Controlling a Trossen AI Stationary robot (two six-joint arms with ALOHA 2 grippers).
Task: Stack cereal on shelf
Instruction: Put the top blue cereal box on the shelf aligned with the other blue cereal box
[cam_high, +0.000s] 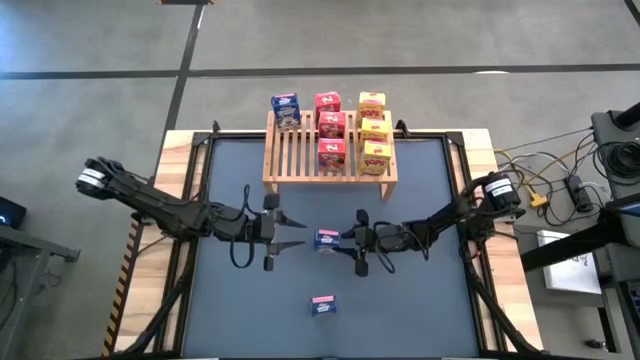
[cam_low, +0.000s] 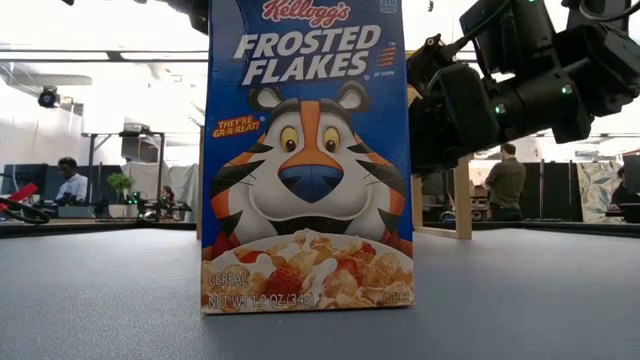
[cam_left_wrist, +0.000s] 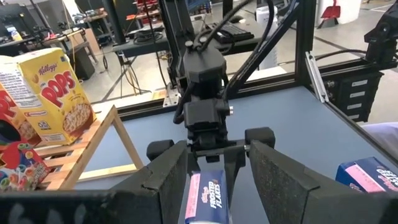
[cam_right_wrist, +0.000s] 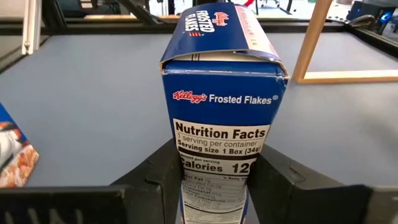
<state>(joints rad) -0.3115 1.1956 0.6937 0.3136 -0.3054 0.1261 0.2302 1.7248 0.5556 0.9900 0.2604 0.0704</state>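
The wooden slatted shelf (cam_high: 330, 160) stands at the table's far middle. On it stand one blue box (cam_high: 285, 108), three red boxes (cam_high: 331, 127) and three yellow boxes (cam_high: 375, 130). My right gripper (cam_high: 342, 239) is shut on a blue Frosted Flakes box (cam_high: 327, 239) at mid-table. My left gripper (cam_high: 303, 235) is open just left of that box, with its fingers pointing at it. I see no touch by my left gripper. Another blue box (cam_high: 322, 306) stands upright on its bottom near the front edge. It fills the low view (cam_low: 305, 160). My right gripper pinches the blue box between its two fingers (cam_right_wrist: 158, 180), one on each wide face, low on the box beside its Nutrition Facts side (cam_right_wrist: 214, 158). The fingers come level from the table's right. The box stands upright with its top flap (cam_right_wrist: 217, 28) up. The fingers hide its bottom.
The shelf's near slats (cam_high: 300, 165) are bare on its left half. The shelf's wooden leg shows in the left wrist view (cam_left_wrist: 121, 143) and the right wrist view (cam_right_wrist: 311, 43). Black frame rails (cam_high: 190, 200) run along the table's sides. People sit and stand in the room behind (cam_low: 505, 180).
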